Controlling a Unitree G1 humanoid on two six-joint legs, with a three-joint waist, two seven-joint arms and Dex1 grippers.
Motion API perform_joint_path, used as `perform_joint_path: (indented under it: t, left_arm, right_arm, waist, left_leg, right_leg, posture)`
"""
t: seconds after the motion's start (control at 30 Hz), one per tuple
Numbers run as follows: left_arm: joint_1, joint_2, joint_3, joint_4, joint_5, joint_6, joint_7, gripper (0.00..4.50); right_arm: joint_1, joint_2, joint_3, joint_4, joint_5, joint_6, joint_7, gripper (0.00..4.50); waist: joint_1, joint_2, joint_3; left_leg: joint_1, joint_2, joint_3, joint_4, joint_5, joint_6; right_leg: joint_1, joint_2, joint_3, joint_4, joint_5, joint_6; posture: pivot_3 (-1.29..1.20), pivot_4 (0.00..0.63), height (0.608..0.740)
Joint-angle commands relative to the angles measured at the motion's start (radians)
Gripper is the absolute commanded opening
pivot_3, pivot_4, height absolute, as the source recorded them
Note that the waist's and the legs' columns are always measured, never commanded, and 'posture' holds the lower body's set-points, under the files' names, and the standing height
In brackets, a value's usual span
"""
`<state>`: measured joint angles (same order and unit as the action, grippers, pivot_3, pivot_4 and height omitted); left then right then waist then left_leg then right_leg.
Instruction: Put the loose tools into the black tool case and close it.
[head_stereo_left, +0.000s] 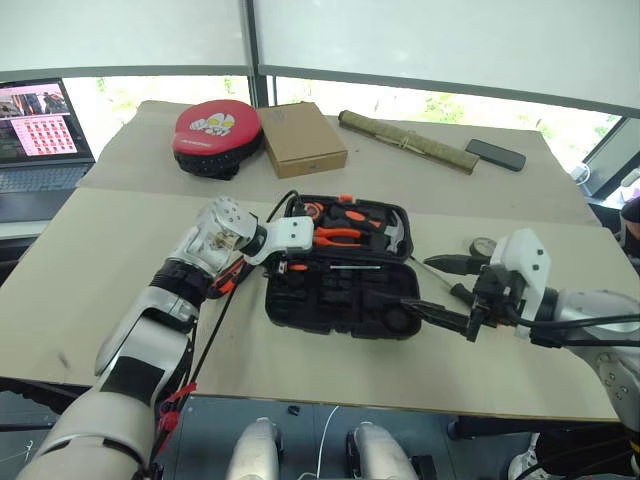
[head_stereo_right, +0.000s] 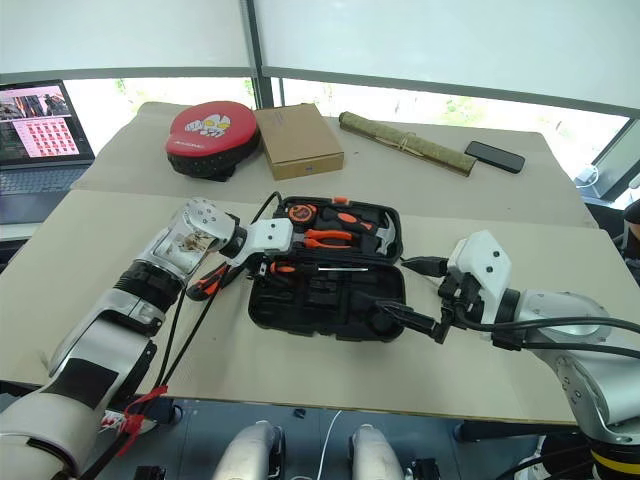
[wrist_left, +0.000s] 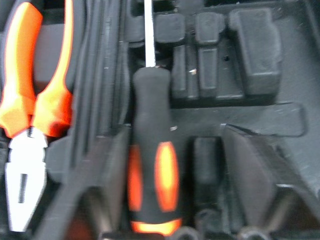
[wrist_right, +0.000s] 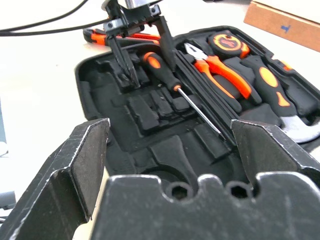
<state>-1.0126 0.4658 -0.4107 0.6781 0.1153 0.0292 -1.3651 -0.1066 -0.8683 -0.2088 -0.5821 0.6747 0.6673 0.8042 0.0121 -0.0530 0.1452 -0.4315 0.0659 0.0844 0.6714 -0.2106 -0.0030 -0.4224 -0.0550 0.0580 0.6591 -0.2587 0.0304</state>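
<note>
Nearest me, the right tool (head_stereo_right: 437, 300) hangs at the front right corner of the black tool case (head_stereo_left: 340, 300), its two fingers spread wide and holding nothing. The case lies open on the cardboard-covered surface (head_stereo_left: 100, 260), its hinged halves flat. The left tool (wrist_right: 140, 47) reaches down into the case's near half from the left, fingers parted on either side of an orange-and-black screwdriver (wrist_right: 160, 67) that lies in a moulded recess along the hinge, shaft pointing right. Another orange-handled tool (head_stereo_right: 210, 280) lies on the surface just left of the case. In the far half sit the orange-handled pliers (head_stereo_left: 335, 237) and the hammer (head_stereo_left: 395, 235). Beyond are a cardboard box (head_stereo_left: 303, 138) and a red-topped pad (head_stereo_left: 215, 135).
</note>
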Motion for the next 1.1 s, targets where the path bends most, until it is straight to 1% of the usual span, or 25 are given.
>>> perform_joint_path:
  t: [0.03, 0.1, 0.13, 0.3, 0.33, 0.47, 0.97, 1.1]
  left_arm:
    - [-0.044, 0.003, 0.040, -0.065, -0.034, 0.019, -0.025, 3.01]
    - [-0.044, 0.004, 0.041, -0.078, -0.034, 0.014, -0.034, 2.51]
    - [-0.043, 0.000, 0.039, -0.075, -0.026, 0.007, -0.030, 2.08]
    - [-0.047, -0.019, 0.020, -0.024, 0.010, -0.030, 0.005, 0.27]
    - [-0.048, -0.022, 0.019, -0.015, 0.016, -0.037, 0.010, 0.05]
    - [-0.056, -0.043, 0.007, 0.033, 0.046, -0.061, 0.031, 0.05]
    - [-0.035, -0.071, -0.028, 0.093, 0.118, -0.125, 0.064, 0.05]
    - [-0.034, -0.086, -0.042, 0.137, 0.144, -0.153, 0.094, 0.05]
  right_arm:
    - [0.001, 0.005, -0.025, -0.036, 0.017, -0.013, 0.001, 4.50]
    - [0.003, 0.007, -0.020, -0.033, 0.015, -0.017, 0.001, 4.50]
    - [0.001, 0.007, -0.017, -0.031, 0.013, -0.018, 0.001, 4.50]
    - [-0.005, 0.011, -0.006, -0.031, 0.006, -0.019, -0.002, 4.50]
    - [-0.006, 0.012, -0.005, -0.031, 0.004, -0.019, -0.002, 4.50]
    - [-0.007, 0.017, 0.000, -0.030, -0.001, -0.021, -0.006, 4.50]
    - [0.011, 0.027, -0.004, -0.049, 0.002, -0.014, -0.010, 4.50]
    - [0.010, 0.028, 0.005, -0.046, -0.005, -0.016, -0.010, 4.50]
  waist:
    - [0.000, 0.000, 0.000]
    - [-0.001, 0.000, 0.000]
    - [-0.002, 0.000, 0.000]
    - [-0.002, 0.000, 0.000]
    - [-0.002, 0.000, 0.000]
    - [-0.002, 0.000, 0.000]
    - [0.000, 0.000, 0.000]
    - [0.001, 0.001, 0.000]
  left_leg:
    - [0.000, 0.000, 0.000, 0.000, 0.000, 0.000]
    - [0.000, 0.000, 0.000, 0.000, 0.000, 0.000]
    - [0.000, 0.000, 0.000, 0.000, 0.000, 0.000]
    - [0.000, 0.000, 0.000, 0.000, 0.000, 0.000]
    - [0.000, 0.000, 0.000, 0.000, 0.000, 0.000]
    - [0.000, 0.000, 0.000, 0.000, 0.000, 0.000]
    - [0.000, 0.000, 0.000, 0.005, -0.001, 0.001]
    - [0.001, 0.000, -0.001, 0.006, 0.000, 0.001]
  right_leg:
    - [0.000, 0.000, 0.000, 0.000, 0.000, 0.000]
    - [0.000, 0.000, 0.000, 0.000, 0.000, 0.000]
    - [0.000, 0.000, 0.000, 0.000, 0.000, 0.000]
    - [0.000, 0.000, 0.000, 0.000, 0.000, 0.000]
    - [0.000, 0.000, 0.000, 0.000, 0.000, 0.000]
    - [0.000, 0.000, 0.000, 0.000, 0.000, 0.000]
    - [0.001, 0.000, 0.000, 0.004, 0.000, 0.001]
    - [0.002, 0.000, 0.000, 0.004, 0.000, 0.001]
  posture:
    - [0.00, 0.150, 0.740]
    - [0.00, 0.150, 0.740]
    - [0.00, 0.150, 0.740]
    - [0.00, 0.150, 0.740]
    - [0.00, 0.150, 0.740]
    - [0.00, 0.150, 0.740]
    - [0.00, 0.150, 0.740]
    - [0.00, 0.150, 0.740]
